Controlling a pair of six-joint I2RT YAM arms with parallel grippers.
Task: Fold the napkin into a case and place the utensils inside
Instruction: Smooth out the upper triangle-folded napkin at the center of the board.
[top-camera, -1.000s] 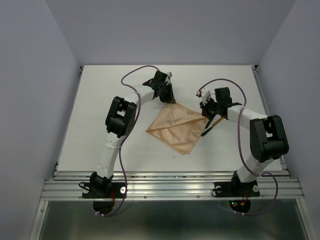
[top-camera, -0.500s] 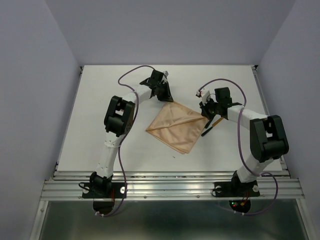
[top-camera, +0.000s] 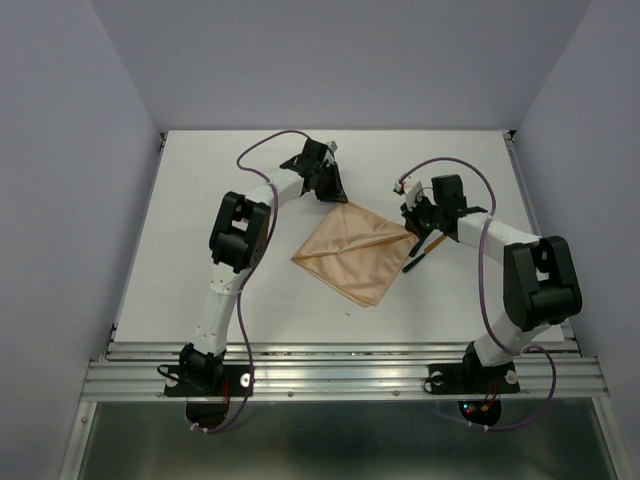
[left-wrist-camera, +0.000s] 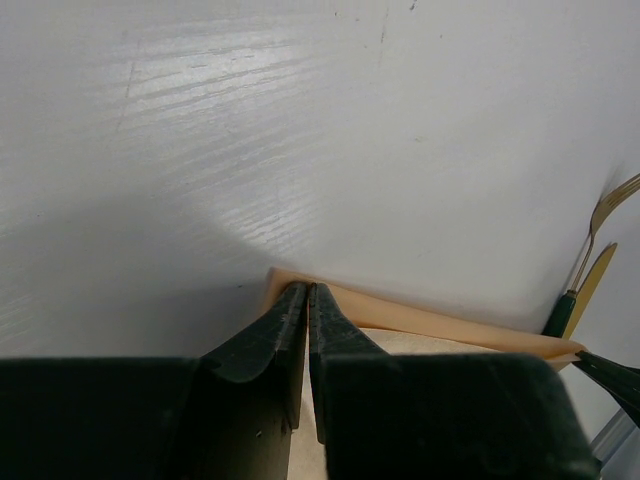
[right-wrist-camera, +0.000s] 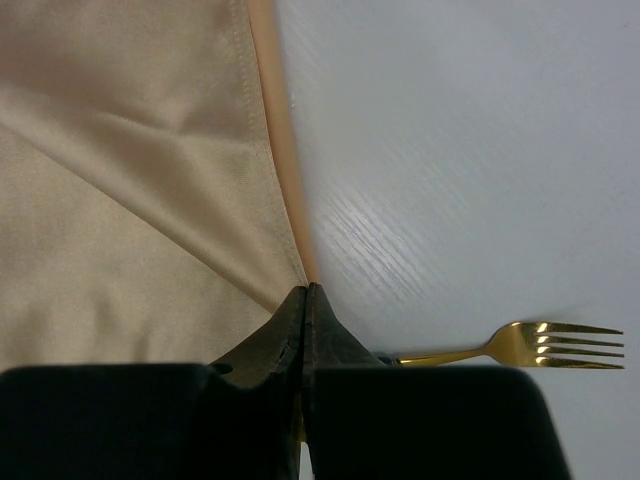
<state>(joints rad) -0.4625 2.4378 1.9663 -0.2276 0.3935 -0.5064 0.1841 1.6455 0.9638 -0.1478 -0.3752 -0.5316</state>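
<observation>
The napkin (top-camera: 350, 250) lies flat on the white table (top-camera: 200, 220) between the two arms. It is a soft, peach-orange cloth with a slight sheen, folded over itself into a four-sided, diamond-like shape. A diagonal crease and stitched hems show in the right wrist view.

The left claw (top-camera: 333, 192) sits at the far corner of the cloth. Its dark, tapered fingers (left-wrist-camera: 270, 335) are drawn together to a hairline slit. It appears to pinch that corner, though the layer between the tips is not clearly visible.

The right claw (top-camera: 410, 232) is at the right-hand corner. Its jaws are fully closed, with the hem and the crease running straight toward the tips, but the cloth is not gripped there.

The utensils (top-camera: 412, 260) lie on the bare table just beside the right corner, outside the cloth. The fork (right-wrist-camera: 540, 345) is polished gold with four slim tines. Next to it lies a flat gold blade (left-wrist-camera: 597, 280), and both have thin dark handles. The table surface is matte white with a fine grain.
</observation>
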